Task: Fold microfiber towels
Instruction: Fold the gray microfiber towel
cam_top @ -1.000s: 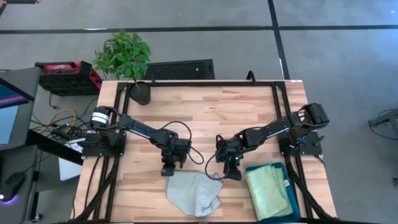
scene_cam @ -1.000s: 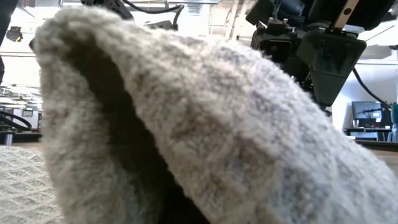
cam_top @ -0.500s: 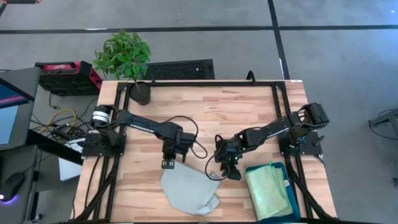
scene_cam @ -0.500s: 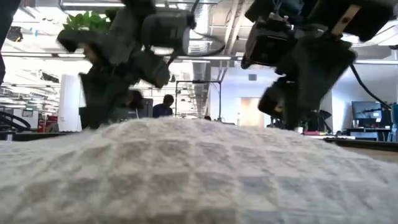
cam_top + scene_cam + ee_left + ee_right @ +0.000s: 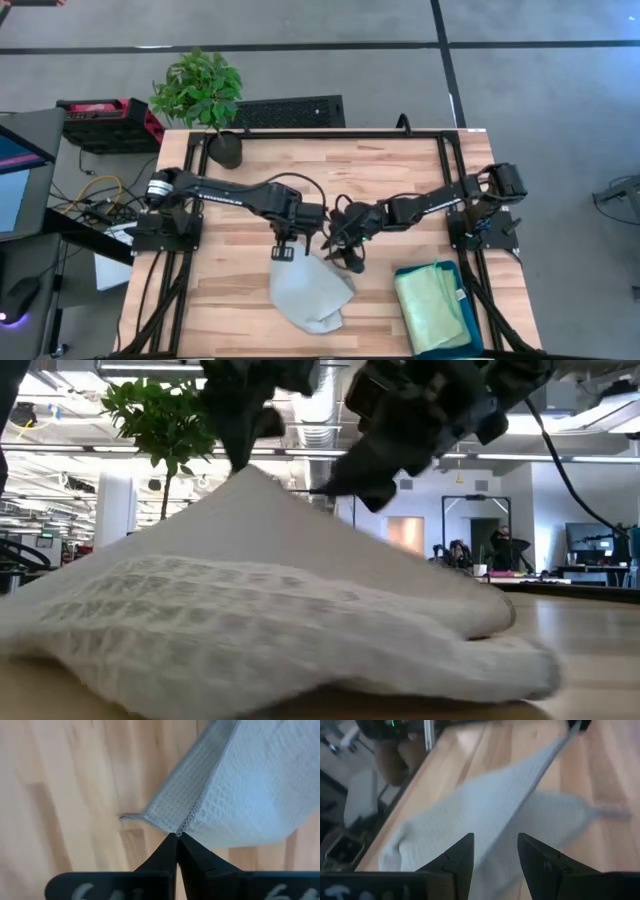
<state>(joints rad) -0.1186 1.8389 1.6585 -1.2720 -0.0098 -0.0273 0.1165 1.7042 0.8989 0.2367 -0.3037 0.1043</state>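
Observation:
A pale grey-blue towel (image 5: pixel 310 295) lies at the table's near middle; it also shows in the low view (image 5: pixel 280 610). Its far corner is raised into a peak and its near part rests on the wood. My left gripper (image 5: pixel 283 252) is shut on that raised corner. My right gripper (image 5: pixel 352 262) is open just above the towel's right edge, its fingers apart in the right wrist view (image 5: pixel 495 852) with the towel (image 5: pixel 485 805) beyond them. A light green towel (image 5: pixel 432 305) lies in the teal bin (image 5: pixel 472 318) at the near right. The other towels are out of view. My left gripper pinches the towel's hemmed corner (image 5: pixel 186 826) between its two fingertips, coming from above and pointing down. More than one layer seems to meet at the hem. The corner is lifted clear, and the cloth slopes taut from it down to the table (image 5: pixel 430 590).
A potted plant (image 5: pixel 205 95) stands at the table's far left corner. Black frame rails (image 5: pixel 445 160) run along the table's far and side edges. Bare wood (image 5: pixel 360 170) lies beyond the grippers. People and office furniture show far behind the table in the low view.
The towel first lay fairly spread out on the table. Now my left gripper has gone toward the far and right side, raising the towel's far corner into a taut peak while its near part stays down. My right gripper has gone toward the far left.

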